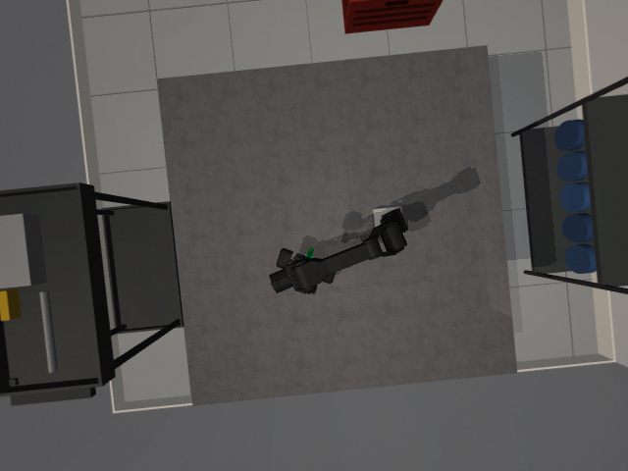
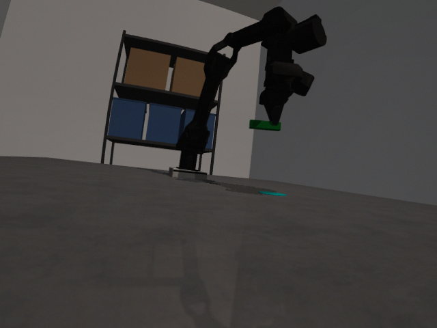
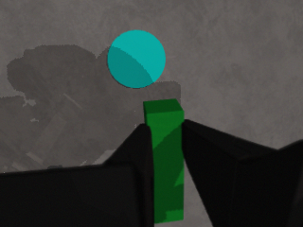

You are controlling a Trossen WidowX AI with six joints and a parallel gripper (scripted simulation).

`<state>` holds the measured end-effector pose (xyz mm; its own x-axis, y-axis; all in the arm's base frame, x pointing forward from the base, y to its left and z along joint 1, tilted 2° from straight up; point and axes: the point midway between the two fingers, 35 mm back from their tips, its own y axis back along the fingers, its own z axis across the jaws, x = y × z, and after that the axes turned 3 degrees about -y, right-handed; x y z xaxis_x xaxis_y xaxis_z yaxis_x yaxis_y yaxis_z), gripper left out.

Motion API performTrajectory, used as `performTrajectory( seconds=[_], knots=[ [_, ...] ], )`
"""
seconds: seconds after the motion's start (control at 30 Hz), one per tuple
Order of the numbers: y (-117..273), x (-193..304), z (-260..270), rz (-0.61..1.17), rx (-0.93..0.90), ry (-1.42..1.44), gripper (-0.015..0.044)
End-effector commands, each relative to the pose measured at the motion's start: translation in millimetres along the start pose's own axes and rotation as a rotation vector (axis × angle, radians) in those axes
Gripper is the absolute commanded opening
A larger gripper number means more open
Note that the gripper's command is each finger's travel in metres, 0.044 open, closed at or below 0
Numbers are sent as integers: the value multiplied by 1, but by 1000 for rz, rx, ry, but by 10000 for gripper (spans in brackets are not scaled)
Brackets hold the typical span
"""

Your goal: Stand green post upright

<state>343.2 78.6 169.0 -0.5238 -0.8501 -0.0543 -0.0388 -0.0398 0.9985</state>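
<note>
The green post (image 1: 309, 252) (image 2: 260, 124) (image 3: 169, 151) lies level in the air, high above the floor. My gripper (image 2: 274, 123) (image 3: 163, 130) points down and is shut on the post, nearer one end of it in the exterior view. The cyan circle (image 2: 272, 193) (image 3: 136, 59) is flat on the floor, well below the post; in the wrist view it shows just beyond the post's far end, partly in shadow. In the top view the arm hides the circle and the fingertips.
The arm's pale base (image 1: 384, 215) (image 2: 188, 173) stands on the grey floor mat (image 1: 324, 127). A shelf rack with blue bins (image 2: 127, 118) and brown boxes (image 2: 147, 68) is behind the base. A red crate (image 1: 391, 15) is beyond the mat's top edge, and a dark workbench (image 1: 66, 253) stands at the left.
</note>
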Motion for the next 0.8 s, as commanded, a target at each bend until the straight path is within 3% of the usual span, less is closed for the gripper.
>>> performTrajectory(
  seconds=[0.0, 0.77],
  knots=[
    [0, -10, 4, -2, -5, 20, 23],
    [-15, -23, -9, -146, -4, -61, 23]
  ],
)
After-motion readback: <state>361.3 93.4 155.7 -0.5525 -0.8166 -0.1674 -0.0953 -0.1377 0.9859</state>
